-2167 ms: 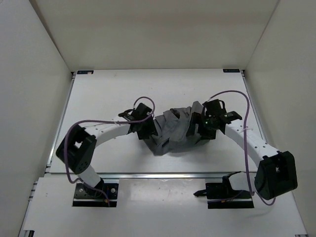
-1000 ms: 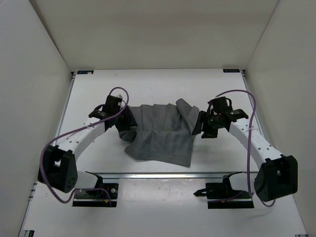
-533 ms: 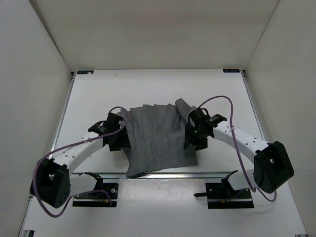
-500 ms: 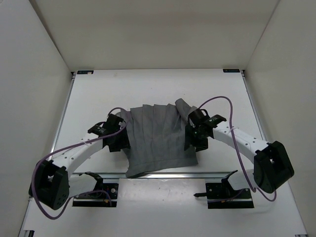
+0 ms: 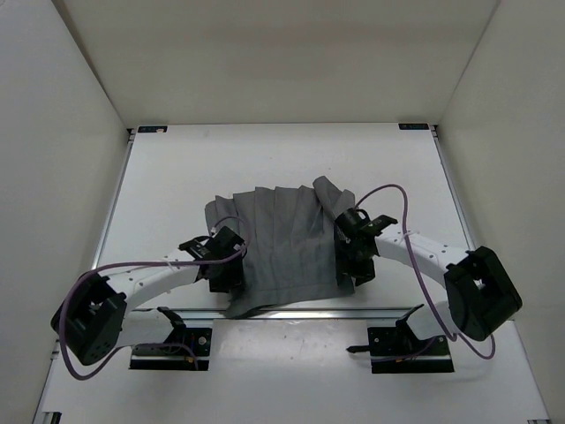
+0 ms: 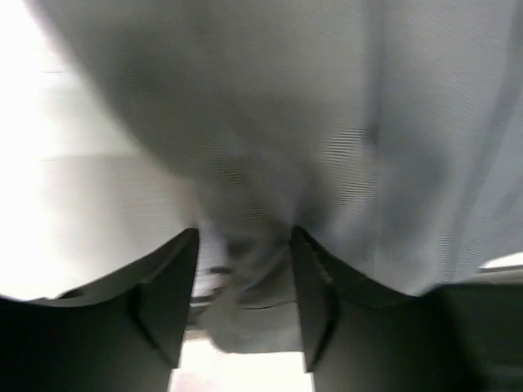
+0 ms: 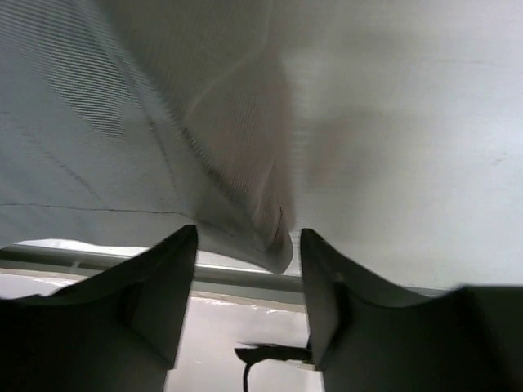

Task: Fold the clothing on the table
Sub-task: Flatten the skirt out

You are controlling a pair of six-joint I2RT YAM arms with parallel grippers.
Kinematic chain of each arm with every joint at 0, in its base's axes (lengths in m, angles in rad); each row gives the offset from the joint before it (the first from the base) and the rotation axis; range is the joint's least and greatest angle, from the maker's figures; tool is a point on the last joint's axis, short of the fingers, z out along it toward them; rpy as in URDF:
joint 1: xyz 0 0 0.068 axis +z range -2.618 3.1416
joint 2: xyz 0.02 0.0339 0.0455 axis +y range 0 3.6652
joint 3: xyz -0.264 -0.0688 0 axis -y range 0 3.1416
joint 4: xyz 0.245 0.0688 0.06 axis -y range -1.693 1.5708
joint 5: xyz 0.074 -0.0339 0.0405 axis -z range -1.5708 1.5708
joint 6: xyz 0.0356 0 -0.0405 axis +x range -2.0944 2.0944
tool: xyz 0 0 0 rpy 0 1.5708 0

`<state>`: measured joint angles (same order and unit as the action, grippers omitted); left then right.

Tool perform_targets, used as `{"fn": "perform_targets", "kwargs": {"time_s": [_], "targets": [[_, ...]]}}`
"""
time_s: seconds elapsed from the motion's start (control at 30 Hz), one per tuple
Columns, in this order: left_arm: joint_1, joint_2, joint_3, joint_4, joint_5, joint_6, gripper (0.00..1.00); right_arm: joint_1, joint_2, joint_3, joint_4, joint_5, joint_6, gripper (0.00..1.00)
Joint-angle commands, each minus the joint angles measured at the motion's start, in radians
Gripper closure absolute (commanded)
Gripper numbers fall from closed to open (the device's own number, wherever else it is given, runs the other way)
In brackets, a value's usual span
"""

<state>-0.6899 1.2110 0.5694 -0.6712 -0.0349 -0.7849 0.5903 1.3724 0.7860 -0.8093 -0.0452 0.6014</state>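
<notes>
Clothing (image 5: 284,243) lies spread on the table (image 5: 177,168), hem at the near rail.
We note both arms bent low, left gripper (image 5: 231,269) and right gripper (image 5: 351,265) at its sides, jaws apart, fabric loose between.

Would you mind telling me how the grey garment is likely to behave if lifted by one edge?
The clothing would probably droop and bunch: it lies in soft pleats and wrinkles. It looks thin and light, so it should lift easily. Its near edge reaches the front rail of the table, so a push may slide it off.
</notes>
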Motion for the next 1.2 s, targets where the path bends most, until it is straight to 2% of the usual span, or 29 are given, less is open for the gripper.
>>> {"fn": "perform_targets", "kwargs": {"time_s": [0.0, 0.07, 0.13, 0.17, 0.2, 0.27, 0.33, 0.4, 0.47, 0.5, 0.57, 0.6, 0.63, 0.67, 0.7, 0.73, 0.8, 0.83, 0.9, 0.93, 0.97, 1.0, 1.03, 1.1, 1.17], "targets": [[-0.066, 0.038, 0.000, 0.107, 0.010, -0.074, 0.43, 0.023, 0.028, -0.024, 0.053, -0.039, -0.005, 0.53], [-0.091, 0.079, 0.001, 0.146, 0.035, -0.088, 0.56, 0.026, 0.037, -0.030, 0.065, -0.082, -0.009, 0.63], [-0.106, 0.111, 0.004, 0.194, 0.058, -0.099, 0.82, 0.022, 0.048, -0.031, 0.091, -0.114, -0.020, 0.88], [-0.114, 0.122, 0.015, 0.193, 0.064, -0.097, 0.90, 0.022, 0.044, -0.037, 0.099, -0.139, -0.017, 0.99], [-0.112, 0.142, 0.018, 0.202, 0.078, -0.087, 1.00, 0.022, 0.044, -0.028, 0.104, -0.153, -0.009, 1.00], [-0.087, 0.156, 0.070, 0.191, 0.084, -0.062, 1.00, 0.011, 0.048, 0.010, 0.107, -0.185, -0.020, 1.00], [0.019, 0.176, 0.195, 0.132, 0.047, 0.025, 1.00, -0.015, 0.062, 0.127, 0.117, -0.208, -0.046, 1.00], [0.171, 0.237, 0.376, 0.090, 0.038, 0.099, 1.00, -0.096, 0.141, 0.321, 0.073, -0.235, -0.099, 1.00], [0.267, 0.382, 0.762, -0.038, 0.038, 0.148, 1.00, -0.125, 0.300, 0.773, -0.080, -0.182, -0.152, 1.00], [0.312, 0.419, 0.876, -0.074, 0.014, 0.176, 1.00, -0.139, 0.353, 0.915, -0.129, -0.132, -0.184, 1.00], [0.351, 0.565, 1.327, -0.235, -0.008, 0.196, 1.00, -0.149, 0.538, 1.481, -0.308, -0.084, -0.213, 1.00], [0.365, 0.590, 1.526, -0.275, -0.029, 0.202, 1.00, -0.158, 0.581, 1.615, -0.350, -0.085, -0.230, 1.00], [0.380, 0.634, 1.628, -0.325, -0.040, 0.214, 1.00, -0.185, 0.649, 1.826, -0.411, -0.100, -0.224, 1.00], [0.386, 0.627, 1.642, -0.337, -0.039, 0.205, 1.00, -0.198, 0.681, 1.942, -0.450, -0.099, -0.207, 1.00], [0.403, 0.615, 1.579, -0.326, -0.028, 0.202, 1.00, -0.210, 0.688, 1.957, -0.462, -0.114, -0.197, 1.00], [0.402, 0.554, 1.530, -0.289, -0.014, 0.208, 1.00, -0.217, 0.683, 1.923, -0.478, -0.116, -0.209, 1.00], [0.402, 0.449, 1.241, -0.199, -0.007, 0.200, 1.00, -0.189, 0.642, 1.795, -0.479, -0.056, -0.244, 1.00], [0.394, 0.365, 1.159, -0.136, -0.002, 0.199, 1.00, -0.164, 0.599, 1.662, -0.438, -0.024, -0.273, 1.00], [0.397, 0.235, 0.862, -0.033, 0.003, 0.181, 1.00, -0.124, 0.495, 1.255, -0.323, 0.022, -0.272, 1.00], [0.395, 0.188, 0.730, 0.004, 0.025, 0.176, 1.00, -0.119, 0.337, 1.017, -0.130, -0.005, -0.261, 1.00], [0.394, 0.170, 0.665, 0.016, 0.032, 0.170, 1.00, -0.118, 0.285, 0.893, -0.057, -0.030, -0.224, 1.00], [0.395, 0.133, 0.549, 0.034, 0.042, 0.168, 1.00, -0.138, 0.190, 0.678, 0.060, -0.089, -0.197, 1.00], [0.392, 0.127, 0.499, 0.036, 0.053, 0.165, 1.00, -0.173, 0.150, 0.576, 0.123, -0.169, -0.146, 1.00], [0.386, 0.113, 0.318, 0.065, 0.066, 0.168, 1.00, -0.210, 0.016, 0.257, 0.283, -0.229, -0.059, 0.99], [0.392, 0.116, 0.224, 0.068, 0.084, 0.179, 1.00, -0.230, -0.050, 0.095, 0.330, -0.251, -0.032, 1.00]]}}
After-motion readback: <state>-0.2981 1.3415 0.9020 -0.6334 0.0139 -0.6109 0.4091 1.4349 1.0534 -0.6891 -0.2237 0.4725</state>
